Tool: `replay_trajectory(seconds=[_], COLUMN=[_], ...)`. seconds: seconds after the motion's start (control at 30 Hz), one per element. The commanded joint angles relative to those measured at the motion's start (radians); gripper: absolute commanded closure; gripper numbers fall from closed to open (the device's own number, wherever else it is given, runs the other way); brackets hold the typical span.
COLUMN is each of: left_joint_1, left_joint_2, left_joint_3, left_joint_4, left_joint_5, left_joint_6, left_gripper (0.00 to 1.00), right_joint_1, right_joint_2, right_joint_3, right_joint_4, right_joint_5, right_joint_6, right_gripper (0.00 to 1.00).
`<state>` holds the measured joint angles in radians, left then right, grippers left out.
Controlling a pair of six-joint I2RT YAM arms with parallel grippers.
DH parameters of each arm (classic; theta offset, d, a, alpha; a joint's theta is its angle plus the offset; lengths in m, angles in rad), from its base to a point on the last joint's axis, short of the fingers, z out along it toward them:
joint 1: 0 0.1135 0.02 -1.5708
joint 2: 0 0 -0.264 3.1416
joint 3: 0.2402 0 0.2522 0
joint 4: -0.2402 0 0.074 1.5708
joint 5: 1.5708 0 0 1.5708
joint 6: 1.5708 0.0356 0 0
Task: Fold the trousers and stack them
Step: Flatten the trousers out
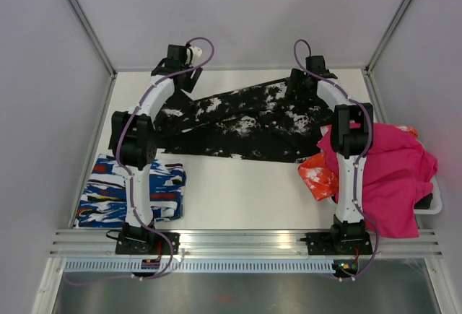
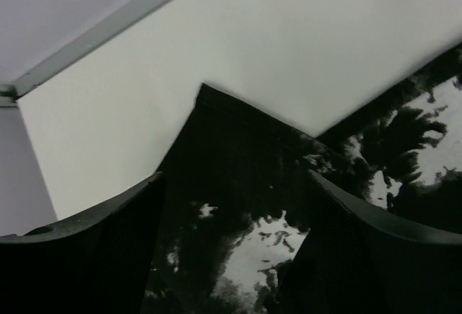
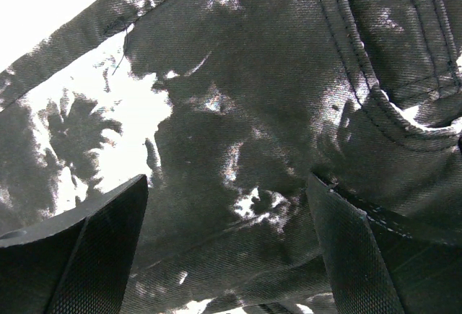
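The black fabric trousers with white splatter print [image 1: 245, 123] lie spread flat across the far part of the pale worktop [image 1: 245, 191]. The left hand [image 2: 234, 177] stands wide over a dark corner of the cloth at its left end and grips nothing. The right hand [image 3: 227, 178] is also wide and empty, just above the stitched seams at the right end. A folded blue-white-red streaked garment [image 1: 130, 191] lies at the near left, and a plain magenta cloth [image 1: 390, 169] at the right.

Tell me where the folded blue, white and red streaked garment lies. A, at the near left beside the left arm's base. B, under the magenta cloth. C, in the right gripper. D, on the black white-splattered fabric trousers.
A: the folded blue, white and red streaked garment lies at the near left beside the left arm's base, nearer than the black white-splattered fabric trousers.
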<state>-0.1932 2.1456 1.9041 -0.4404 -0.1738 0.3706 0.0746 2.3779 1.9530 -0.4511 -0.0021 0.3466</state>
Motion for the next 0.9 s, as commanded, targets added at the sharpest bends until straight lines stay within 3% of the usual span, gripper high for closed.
replay_trajectory(seconds=[0.0, 0.2, 0.4, 0.57, 0.87], left_joint_1=[-0.037, -0.091, -0.091, -0.088, -0.068], left_joint_2=[0.079, 0.178, 0.243, 0.269, 0.283], left_joint_3=[0.107, 0.134, 0.15, 0.15, 0.136], left_joint_4=[-0.159, -0.135, -0.149, -0.15, -0.139], left_joint_5=[0.007, -0.047, -0.012, -0.101, -0.155], left_joint_6=[0.05, -0.06, -0.166, -0.213, -0.277], left_gripper=[0.18, 0.18, 0.19, 0.22, 0.37], right_joint_1=[-0.007, -0.007, -0.007, -0.007, -0.007], right_joint_2=[0.024, 0.026, 0.026, 0.023, 0.021], right_joint_3=[-0.006, -0.006, -0.012, -0.019, -0.028], right_joint_4=[-0.031, -0.031, -0.031, -0.029, -0.024], right_joint_5=[0.03, 0.025, 0.027, 0.025, 0.027], right_joint_6=[-0.003, -0.008, -0.015, -0.014, -0.012], right_gripper=[0.03, 0.03, 0.03, 0.03, 0.03])
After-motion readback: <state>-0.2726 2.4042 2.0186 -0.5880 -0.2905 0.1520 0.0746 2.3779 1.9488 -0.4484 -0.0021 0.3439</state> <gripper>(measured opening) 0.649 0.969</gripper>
